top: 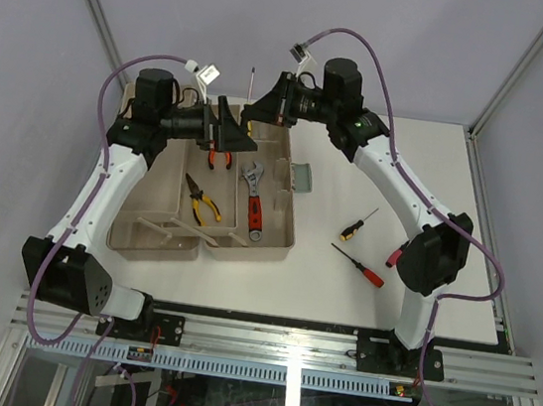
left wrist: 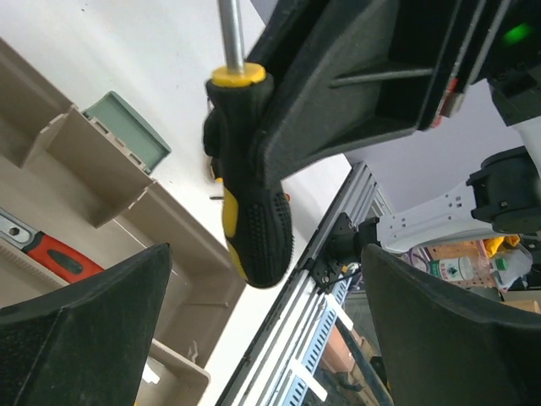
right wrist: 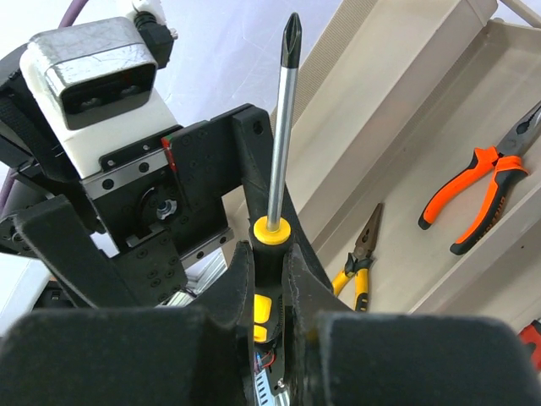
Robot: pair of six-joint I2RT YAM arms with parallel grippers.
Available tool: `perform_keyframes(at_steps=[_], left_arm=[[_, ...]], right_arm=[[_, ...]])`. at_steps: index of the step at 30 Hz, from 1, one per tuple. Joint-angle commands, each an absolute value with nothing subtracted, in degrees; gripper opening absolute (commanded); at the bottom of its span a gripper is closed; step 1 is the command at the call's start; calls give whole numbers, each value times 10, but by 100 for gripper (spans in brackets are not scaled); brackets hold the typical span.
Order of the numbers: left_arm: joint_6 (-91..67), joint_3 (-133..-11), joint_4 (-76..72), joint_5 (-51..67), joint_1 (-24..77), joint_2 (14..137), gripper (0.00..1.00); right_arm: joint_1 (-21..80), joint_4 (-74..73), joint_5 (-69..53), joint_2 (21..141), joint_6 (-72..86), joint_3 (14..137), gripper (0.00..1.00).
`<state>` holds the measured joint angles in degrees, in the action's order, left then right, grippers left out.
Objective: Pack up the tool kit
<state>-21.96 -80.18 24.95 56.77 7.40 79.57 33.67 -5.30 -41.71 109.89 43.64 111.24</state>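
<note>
The tan toolbox [top: 282, 236] lies open on the left of the table, its pale green latch [top: 301, 175] at its right side. Orange pliers [top: 219, 159], yellow pliers [top: 200, 200] and a red-handled wrench [top: 252, 207] lie in its trays. My right gripper [top: 257, 111] is shut on a black-and-yellow screwdriver [right wrist: 272, 245], held above the box's far edge with the shaft [right wrist: 283, 127] pointing away. My left gripper [top: 233, 130] is open and empty just beside it; in the left wrist view the screwdriver handle [left wrist: 252, 220] hangs ahead of its open jaws [left wrist: 270, 338], not between them.
Two more screwdrivers lie on the white table right of the box: a small yellow-and-black one [top: 357, 224] and a red-handled one [top: 359, 268]. The two wrists are very close together over the box. The rail [top: 285, 330] runs along the near table edge.
</note>
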Motion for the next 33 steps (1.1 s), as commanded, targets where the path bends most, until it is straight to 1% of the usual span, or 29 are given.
perform_keyframes(at_steps=[1,2,5,7,9,11,13,16,17,18,19,21,23,25,26,27,33], left_arm=[[-242,-785,184,542,77,790,90],[-244,-783,180,540,77,788,89],[-252,-779,165,533,77,784,82],[-257,-779,159,529,77,783,75],[-262,-779,155,529,77,783,65],[-267,-780,150,530,77,782,54],[-269,-781,149,531,78,782,39],[-270,-781,149,533,77,779,10],[-270,-780,149,533,77,778,5],[-269,-779,149,534,77,777,2],[-267,-778,150,534,77,774,1],[-260,-781,157,531,77,771,0],[-242,-787,178,521,77,766,0],[-220,-792,199,515,74,760,0],[-213,-793,206,513,70,757,0],[-207,-793,212,511,66,752,0],[-174,-791,245,510,11,731,0]], right_arm=[[346,-10,-442,1097,448,1135,0],[347,-8,-443,1097,448,1135,0],[348,-9,-444,1095,448,1134,0],[348,-6,-445,1094,451,1130,0],[349,-1,-446,1093,453,1125,0],[350,0,-447,1092,455,1122,0],[351,2,-446,1092,455,1119,0],[351,3,-447,1091,456,1112,0],[351,4,-448,1092,457,1111,0],[351,4,-449,1093,459,1111,0],[351,3,-448,1094,460,1112,4],[351,-4,-439,1092,456,1113,15],[351,-20,-417,1086,438,1116,43],[348,-36,-394,1079,414,1124,58],[346,-48,-380,1076,403,1129,88],[343,-57,-368,1073,391,1132,99],[296,-132,-268,1034,353,1125,99]])
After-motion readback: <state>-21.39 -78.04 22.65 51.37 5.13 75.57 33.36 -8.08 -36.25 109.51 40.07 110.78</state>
